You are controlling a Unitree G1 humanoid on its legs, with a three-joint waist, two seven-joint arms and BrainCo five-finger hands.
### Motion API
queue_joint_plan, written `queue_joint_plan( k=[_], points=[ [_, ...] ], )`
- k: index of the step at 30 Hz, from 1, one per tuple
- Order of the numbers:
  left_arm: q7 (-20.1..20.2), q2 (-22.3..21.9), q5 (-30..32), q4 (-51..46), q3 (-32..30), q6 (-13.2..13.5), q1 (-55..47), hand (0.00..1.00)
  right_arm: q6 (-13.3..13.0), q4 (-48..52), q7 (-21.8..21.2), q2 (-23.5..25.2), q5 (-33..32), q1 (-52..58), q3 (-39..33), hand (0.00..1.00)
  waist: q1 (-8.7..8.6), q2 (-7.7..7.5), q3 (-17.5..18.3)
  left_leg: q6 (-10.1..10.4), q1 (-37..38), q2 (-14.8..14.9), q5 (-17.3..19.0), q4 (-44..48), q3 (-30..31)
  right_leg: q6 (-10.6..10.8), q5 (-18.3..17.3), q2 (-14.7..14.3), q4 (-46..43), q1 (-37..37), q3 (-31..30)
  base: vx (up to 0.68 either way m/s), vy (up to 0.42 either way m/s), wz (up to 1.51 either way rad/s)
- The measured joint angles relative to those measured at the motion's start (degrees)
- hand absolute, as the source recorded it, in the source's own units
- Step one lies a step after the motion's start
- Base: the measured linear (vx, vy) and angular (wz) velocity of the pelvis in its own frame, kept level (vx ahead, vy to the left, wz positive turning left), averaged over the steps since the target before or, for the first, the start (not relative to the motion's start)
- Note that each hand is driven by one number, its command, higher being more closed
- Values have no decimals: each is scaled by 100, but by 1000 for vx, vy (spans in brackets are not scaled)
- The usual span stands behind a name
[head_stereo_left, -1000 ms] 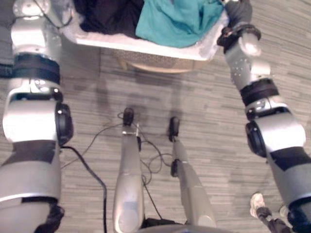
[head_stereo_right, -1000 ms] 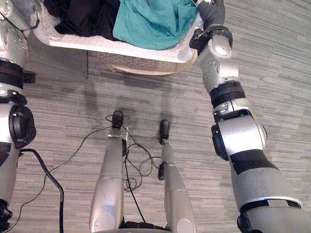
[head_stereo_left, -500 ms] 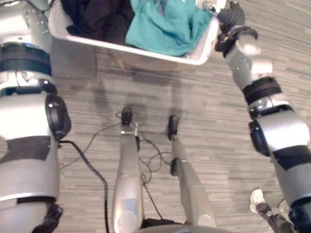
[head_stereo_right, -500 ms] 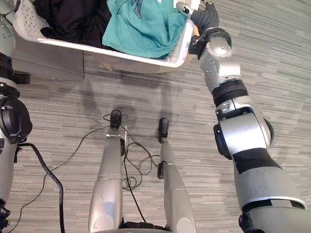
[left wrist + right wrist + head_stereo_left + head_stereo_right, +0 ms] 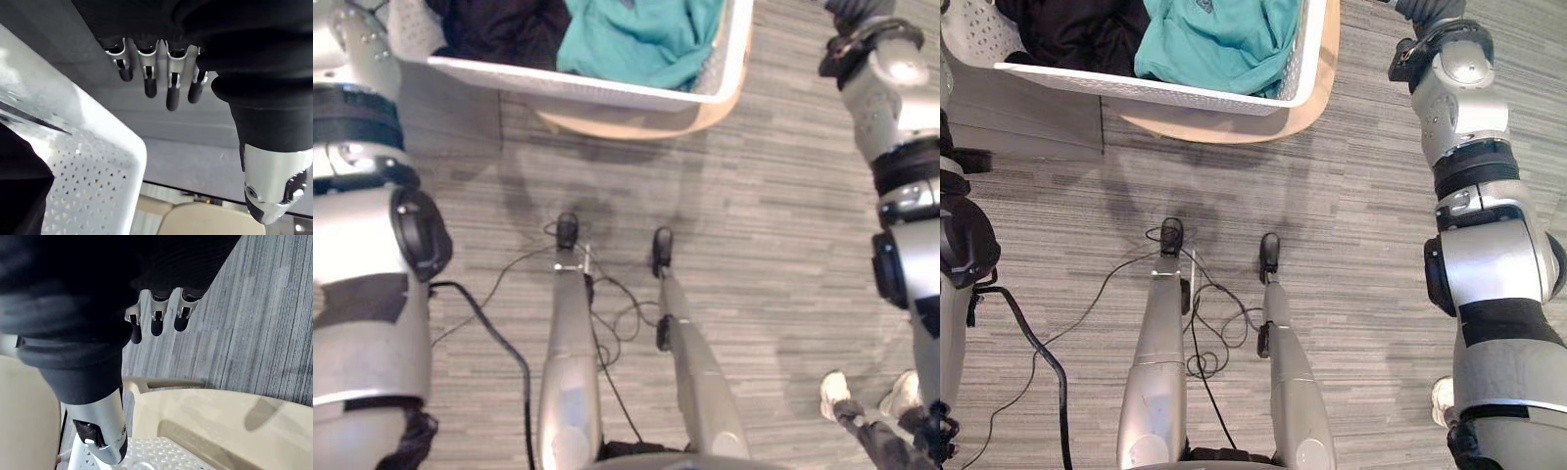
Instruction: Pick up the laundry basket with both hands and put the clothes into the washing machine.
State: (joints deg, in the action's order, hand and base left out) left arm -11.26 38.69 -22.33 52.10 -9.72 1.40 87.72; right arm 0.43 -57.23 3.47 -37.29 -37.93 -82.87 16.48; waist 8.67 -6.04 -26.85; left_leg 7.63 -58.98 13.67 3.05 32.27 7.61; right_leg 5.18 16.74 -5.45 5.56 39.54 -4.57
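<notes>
- Left hand (image 5: 171, 88): fingers loosely straight, side by side, thumb well apart, open and empty.
- Just beside those fingers, not touching: the rounded white corner of the laundry basket (image 5: 93, 166), wall perforated, dark cloth inside.
- Right hand (image 5: 156, 322): fingers likewise relaxed, slightly parted, empty, above the grey striped floor (image 5: 264, 323).
- Beneath that hand: a beige round stand (image 5: 210, 416), with a strip of the basket's perforated white wall at its edge.
- From the head views: basket at the top, between the two arms; left arm close against its left end, right arm well apart from its right end.
- Basket directly over the beige stand, which bulges out under the near right corner; resting on it or held just clear, hard to tell from above.
- Inside the basket: black clothes (image 5: 499, 29) on the left, a teal garment (image 5: 636, 39) on the right, folds spilling toward the near wall.
- Lower right, near the right arm: a person's white shoes (image 5: 833, 396) on the floor.
</notes>
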Motion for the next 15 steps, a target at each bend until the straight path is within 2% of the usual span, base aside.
queue_joint_plan(
  k=[3, 6, 9, 12, 15],
  points=[
    [-2, 0, -76, -187, -2, 20, -206, 0, -9, 4, 4, -232, -60, 1, -41, 0, -9, 46, -28, -16, 17, -38, -15, -35, -3, 0, 0, 35, 0, -1, 21, 9, -17, 5],
    [-31, 0, -75, -705, -29, 60, -589, 0, -49, 159, 6, -444, -106, 176, -432, 0, 0, 121, -69, -30, 33, -79, -25, -53, -22, 0, 0, 83, -1, -7, 37, 2, -7, 4],
    [-169, -3, -67, -1786, -55, 197, -1500, 0, -249, 708, 11, -565, -236, 1185, -1263, 0, -60, 137, -77, -48, 265, -187, -141, -332, -29, -68, -57, 177, -1, -144, 128, 17, -22, 23],
    [-434, -9, -59, -3190, -82, 515, -2823, 0, -297, 1289, 14, -557, -309, 2555, -2148, 0, -10, 182, -69, -43, 584, -205, -153, -512, -24, -77, -186, 194, -2, -400, 157, 39, -35, 21],
    [-679, -157, -39, -4720, -360, 880, -4462, 0, -407, 2278, 40, -352, -362, 4368, -3454, 0, -10, 216, -63, -26, 1015, -273, -164, -779, -27, -136, -374, 239, -61, -708, 211, 66, -39, 21]
  ],
)
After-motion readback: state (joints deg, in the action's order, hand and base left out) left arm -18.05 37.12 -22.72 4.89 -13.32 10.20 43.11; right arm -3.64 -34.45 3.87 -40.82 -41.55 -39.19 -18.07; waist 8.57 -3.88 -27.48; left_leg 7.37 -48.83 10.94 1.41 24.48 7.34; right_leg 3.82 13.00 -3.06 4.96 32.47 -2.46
